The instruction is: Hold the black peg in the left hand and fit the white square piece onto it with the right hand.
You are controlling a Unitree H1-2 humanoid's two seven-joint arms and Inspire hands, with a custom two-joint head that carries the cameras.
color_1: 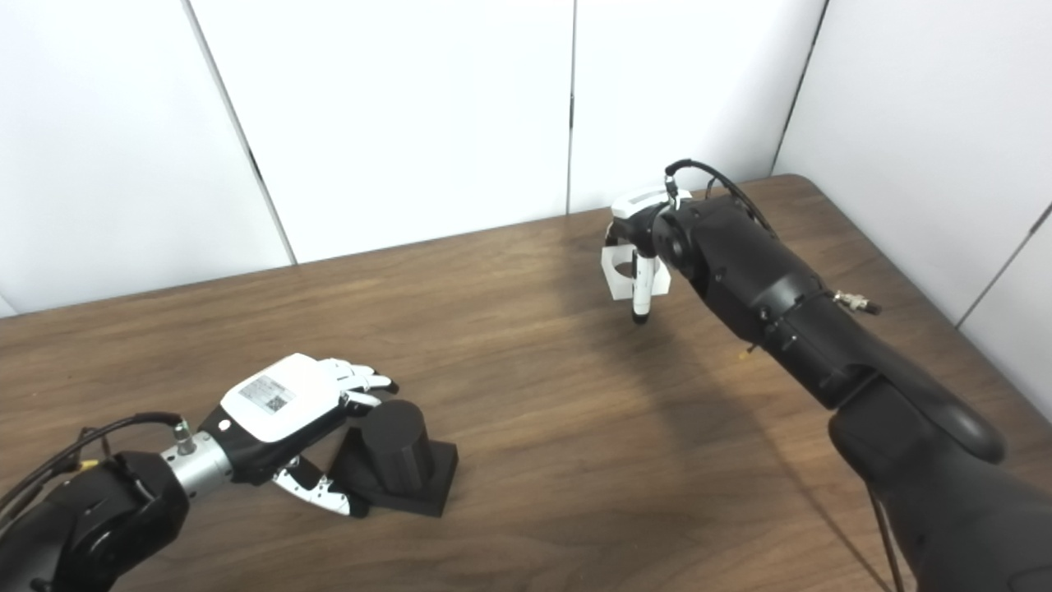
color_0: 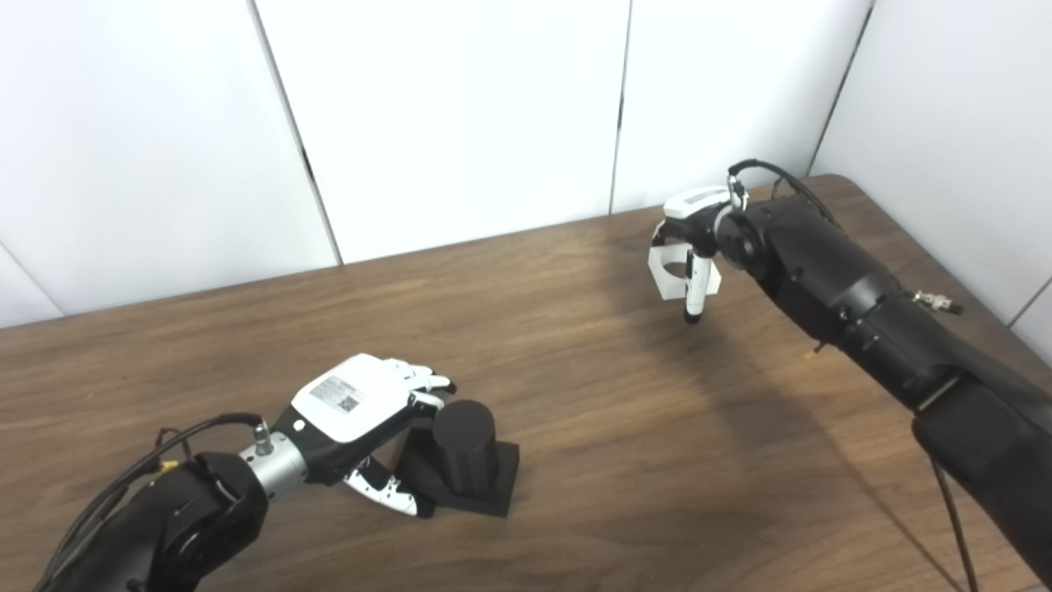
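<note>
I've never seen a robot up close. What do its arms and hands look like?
Both arms are bulky glossy black shells with thin black cables looping near the wrists. The left hand has a white back bearing a QR-code label, a silver wrist cuff, and white fingers with black tips. The right hand is likewise white and black.

You're looking at a robotics lab or test cell here, not anyone's home. Plain white partition panels [color_0: 460,107] with dark seams box in the space on the back and right side, and the only furniture is a bare wood-grain worktop [color_0: 575,345]. Add the two black robot arms [color_1: 789,304] with loose cabling [color_1: 715,177] running along them, and it reads like a purpose-built experiment booth.
</note>
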